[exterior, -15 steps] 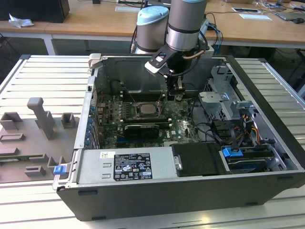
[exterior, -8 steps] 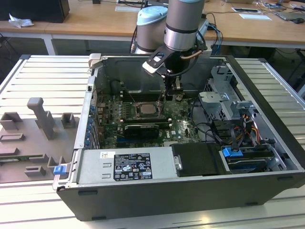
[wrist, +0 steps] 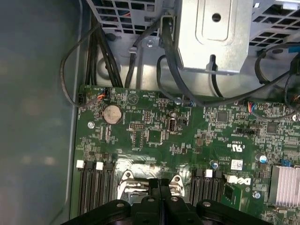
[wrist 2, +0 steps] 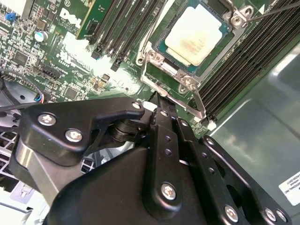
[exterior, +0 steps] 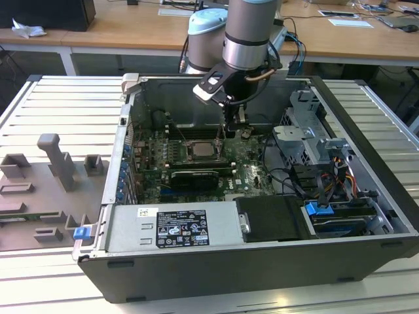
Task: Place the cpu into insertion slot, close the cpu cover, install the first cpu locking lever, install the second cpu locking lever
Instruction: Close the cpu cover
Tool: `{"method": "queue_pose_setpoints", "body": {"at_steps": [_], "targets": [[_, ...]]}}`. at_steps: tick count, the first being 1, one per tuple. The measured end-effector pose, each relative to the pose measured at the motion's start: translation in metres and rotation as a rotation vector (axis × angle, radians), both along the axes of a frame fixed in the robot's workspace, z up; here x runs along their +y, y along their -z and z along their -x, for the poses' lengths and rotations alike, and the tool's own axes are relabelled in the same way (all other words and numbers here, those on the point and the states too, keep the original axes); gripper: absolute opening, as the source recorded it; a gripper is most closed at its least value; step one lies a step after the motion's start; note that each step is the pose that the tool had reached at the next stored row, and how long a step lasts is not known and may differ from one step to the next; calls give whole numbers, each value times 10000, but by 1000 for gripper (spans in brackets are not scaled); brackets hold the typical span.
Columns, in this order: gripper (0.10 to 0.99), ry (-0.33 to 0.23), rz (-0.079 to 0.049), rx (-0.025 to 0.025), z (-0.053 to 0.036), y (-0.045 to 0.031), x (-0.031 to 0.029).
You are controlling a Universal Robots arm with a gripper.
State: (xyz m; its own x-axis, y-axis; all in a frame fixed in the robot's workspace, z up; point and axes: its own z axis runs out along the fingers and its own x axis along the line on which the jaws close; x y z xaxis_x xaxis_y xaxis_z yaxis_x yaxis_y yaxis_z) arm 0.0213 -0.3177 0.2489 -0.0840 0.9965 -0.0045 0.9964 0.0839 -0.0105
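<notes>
Cpu point(wrist 2: 197, 35) lies flat in the insertion slot point(wrist 2: 214, 58), pale metal top facing up, out in the middle of the green board point(wrist: 154, 136) inside the open computer case point(exterior: 262, 275). From where I stand, the cpu cover point(wrist 2: 171, 70) looks to be standing open at the socket's edge, the chip uncovered. In the second wrist view a thin silver lever point(wrist 2: 199, 105) juts out from the socket's corner, close to the claw.

The claw point(wrist 2: 158, 98) hangs down into the case on the arm, its two black fingers point(wrist: 165, 199) pressed together with no gap between them. Whether something thin is pinched there I cannot tell. Its tip sits right at the edge of the socket frame, just beside the cpu but not over it. In the exterior view the tip is a little toward the exterior view's right of the chip, low and near the board.

Rows of black memory slots point(wrist 2: 243, 61) run along both sides of the socket. The case rests on a ribbed metal worktop point(exterior: 52, 98), with grey fixture blocks point(exterior: 59, 163) lying well apart from it, toward the exterior view's left
</notes>
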Motion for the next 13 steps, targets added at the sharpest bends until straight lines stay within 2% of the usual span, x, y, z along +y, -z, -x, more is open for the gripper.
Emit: {"method": "queue_pose_setpoints", "body": {"at_steps": [4,8,10,13], "targets": [[106,0,-1,-1,67,3,0],[106,0,-2,-1,175,17,0],[106,-1,0,0,206,39,0],[106,-8,-1,-1,246,113,1]]}}
